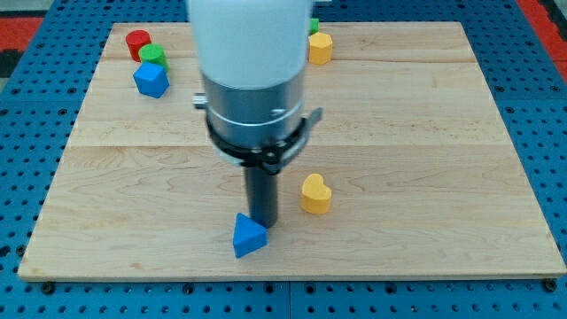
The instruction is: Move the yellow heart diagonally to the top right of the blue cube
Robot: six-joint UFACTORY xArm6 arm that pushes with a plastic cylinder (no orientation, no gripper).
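The yellow heart (314, 193) lies on the wooden board (425, 133), low and right of the middle. The blue cube (151, 80) sits near the top left corner, just below a green block (152, 56) and a red cylinder (137, 42). My tip (262, 220) is at the lower end of the dark rod, left of the yellow heart with a gap between them. It stands just above and right of a blue triangular block (249, 236), close to touching it.
A yellow block (320, 48) sits at the top centre with a green block (314, 26) partly hidden behind the arm beside it. The arm's wide white and grey body (252, 71) hides the board's upper middle.
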